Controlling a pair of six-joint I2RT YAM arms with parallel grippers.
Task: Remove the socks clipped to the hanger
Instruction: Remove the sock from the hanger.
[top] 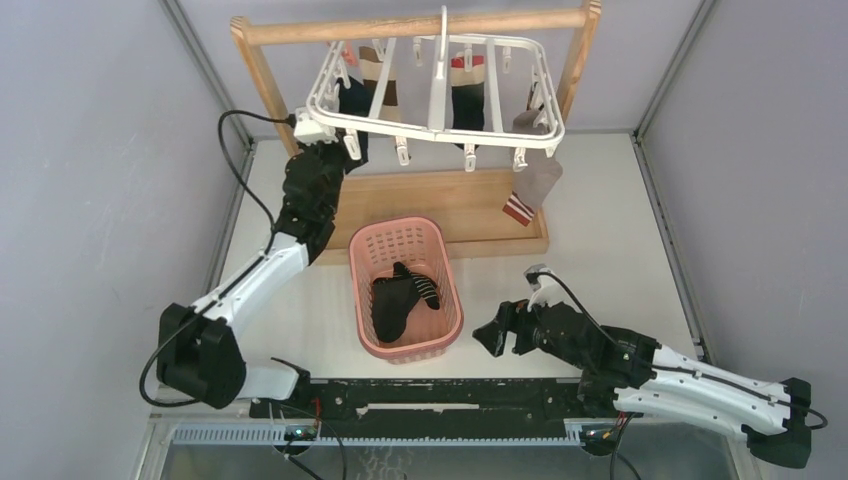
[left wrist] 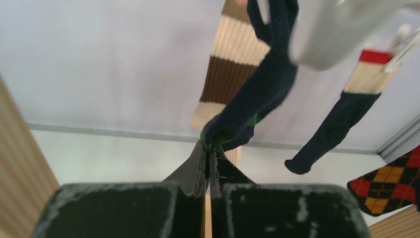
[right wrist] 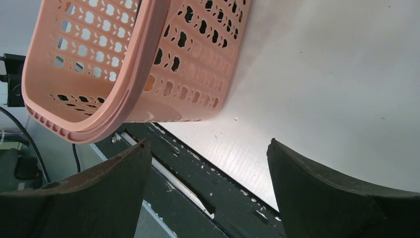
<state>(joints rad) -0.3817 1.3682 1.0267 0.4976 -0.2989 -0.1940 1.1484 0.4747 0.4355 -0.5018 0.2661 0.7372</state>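
While grey walls box in the white table on three sides, the left claw is clenched on the toe of a dark sock, one of the socks clipped to the white hanger. That hanger hooks over the wooden rack at the far end. There's open tabletop on the right and along the near edge. A pink basket stands mid-table just before the rack's base, with two black socks inside. The right claw lies low beside the basket, spread wide, gripping nothing. Crowding the clenched claw are a brown-and-cream sock just behind, then a red-cuffed sock and an argyle sock. A grey sock dangles off the hanger's right corner.
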